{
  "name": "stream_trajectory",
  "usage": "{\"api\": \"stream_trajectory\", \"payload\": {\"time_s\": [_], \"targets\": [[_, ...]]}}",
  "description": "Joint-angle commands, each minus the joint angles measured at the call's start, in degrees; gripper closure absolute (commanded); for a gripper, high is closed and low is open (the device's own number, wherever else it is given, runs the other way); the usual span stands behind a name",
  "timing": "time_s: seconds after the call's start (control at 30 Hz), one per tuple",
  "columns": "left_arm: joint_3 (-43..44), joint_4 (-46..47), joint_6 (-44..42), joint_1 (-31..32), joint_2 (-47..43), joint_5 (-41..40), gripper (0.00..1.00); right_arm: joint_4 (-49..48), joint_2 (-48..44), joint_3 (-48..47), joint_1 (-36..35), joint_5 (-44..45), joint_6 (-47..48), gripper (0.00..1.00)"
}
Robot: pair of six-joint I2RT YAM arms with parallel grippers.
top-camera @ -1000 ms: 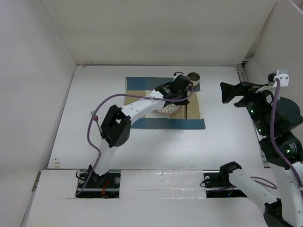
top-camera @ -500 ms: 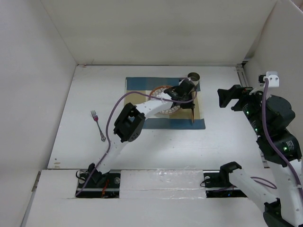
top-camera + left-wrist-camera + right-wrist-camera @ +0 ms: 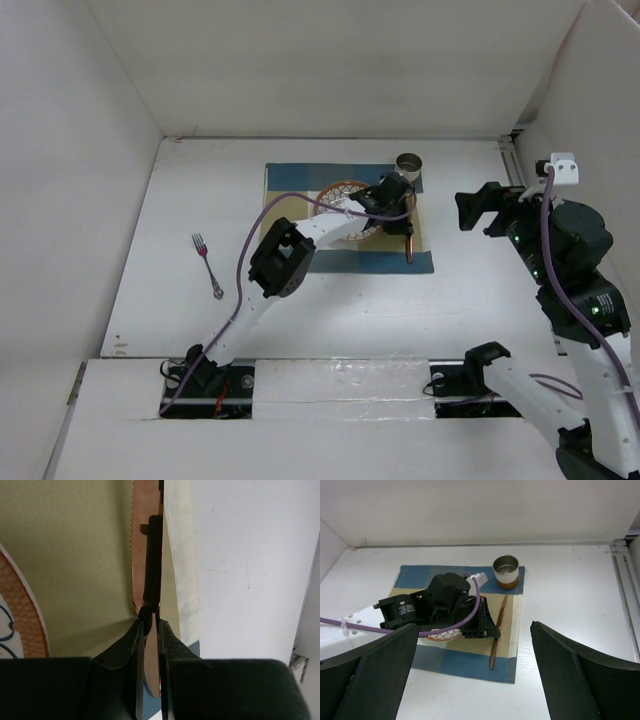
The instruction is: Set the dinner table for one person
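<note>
White walls [image 3: 100, 120] box in the dinner table [image 3: 330, 310], which spreads flat and bare from the arms' bases to the far wall, with a blue-and-beige checked placemat [image 3: 465, 662] lying near its middle. The left gripper [image 3: 150, 627] is pinched shut on a copper-coloured knife [image 3: 498, 630], which lies along the mat's right side, just beside the patterned plate [image 3: 20, 615]. The right gripper [image 3: 480, 208] hangs spread wide and holds nothing, well off to the right. Letting go while the serrated blade stands on edge could make it flop against the plate or slide over the mat's right border. A careless lift might also drag the cloth or knock the metal cup [image 3: 506, 570] at the mat's far right corner. That cup stands upright and looks empty. The plate shows no food, though the arm hides most of it. A fork [image 3: 207, 265] lies on bare table, well left of the mat.
</note>
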State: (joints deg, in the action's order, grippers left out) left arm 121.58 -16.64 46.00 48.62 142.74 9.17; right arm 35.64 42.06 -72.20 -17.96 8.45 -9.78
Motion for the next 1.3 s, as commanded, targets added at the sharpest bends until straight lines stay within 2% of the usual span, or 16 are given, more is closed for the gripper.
{"api": "stream_trajectory", "payload": {"time_s": [0.0, 0.07, 0.2, 0.3, 0.37, 0.5, 0.6, 0.63, 0.77, 0.83, 0.93, 1.0, 1.07, 1.1, 1.2, 1.27], "targets": [[2.35, 2.75, 1.28, -0.98, -1.14, 1.11, 1.0, -1.71, -0.75, 0.22, 0.47, -0.98, 0.99, 0.0], [2.35, 2.76, 1.81, -0.98, -0.62, 2.34, 0.99, -1.71, -0.76, 0.22, 0.47, -0.98, 0.99, 0.0], [0.95, 3.81, 2.34, -0.98, -1.31, 2.87, 0.74, -1.71, -0.76, 0.22, 0.47, -0.98, 0.99, 0.0], [0.06, 3.81, 2.96, -0.98, -2.72, 2.87, 0.63, -1.71, -0.76, 0.22, 0.47, -1.5, 0.99, 0.0], [-0.73, 4.34, 2.96, -0.98, -4.22, 2.87, 0.51, -1.71, -1.28, 0.22, 0.99, -1.5, 0.99, 0.0], [-2.83, 4.34, 2.96, -0.37, -7.64, 3.66, 0.37, -2.24, -1.28, 0.22, 0.99, -2.12, 0.99, 0.0], [-3.45, 5.48, 1.46, 1.21, -11.94, 4.19, 0.31, -2.24, -1.81, 0.22, 0.99, -2.73, 0.99, 0.0], [-3.45, 5.48, 1.46, 1.21, -13.0, 4.19, 0.22, -2.24, -2.42, 0.22, 0.99, -2.73, 0.99, 0.0], [-5.74, 6.1, 0.85, 1.74, -19.5, 2.7, 0.0, -2.77, -2.95, -0.39, 0.99, -3.87, 0.99, 0.0], [-5.74, 2.7, -2.12, 1.74, -23.37, -0.01, 0.0, -3.29, -3.47, -0.39, 0.99, -4.4, 1.6, 0.0], [-6.52, -3.02, -3.81, -1.14, -29.08, -9.84, 0.0, -7.24, -4.18, 3.45, 0.99, -7.38, 1.61, 0.0], [-12.31, -8.13, -3.81, -4.39, -32.94, -16.88, 0.0, -12.24, -4.18, 6.18, 0.99, -12.63, 1.61, 0.0], [-18.97, -10.59, -2.41, -11.24, -40.75, -21.19, 0.0, -15.32, -4.18, 10.04, 0.99, -16.6, 1.09, 0.0], [-27.19, -12.08, -1.8, -13.79, -43.83, -25.04, 0.0, -17.68, -3.66, 11.11, 0.99, -18.19, 1.08, 0.0], [-43.89, -12.1, -0.56, -25.3, -56.4, -26.74, 0.0, -22.17, -2.34, 14.63, 0.99, -21.89, -0.23, 0.0], [-51.41, -11.14, -0.03, -33.01, -64.75, -27.36, 0.0, -24.64, -1.82, 16.38, 0.47, -22.6, -0.93, 0.0]]}}
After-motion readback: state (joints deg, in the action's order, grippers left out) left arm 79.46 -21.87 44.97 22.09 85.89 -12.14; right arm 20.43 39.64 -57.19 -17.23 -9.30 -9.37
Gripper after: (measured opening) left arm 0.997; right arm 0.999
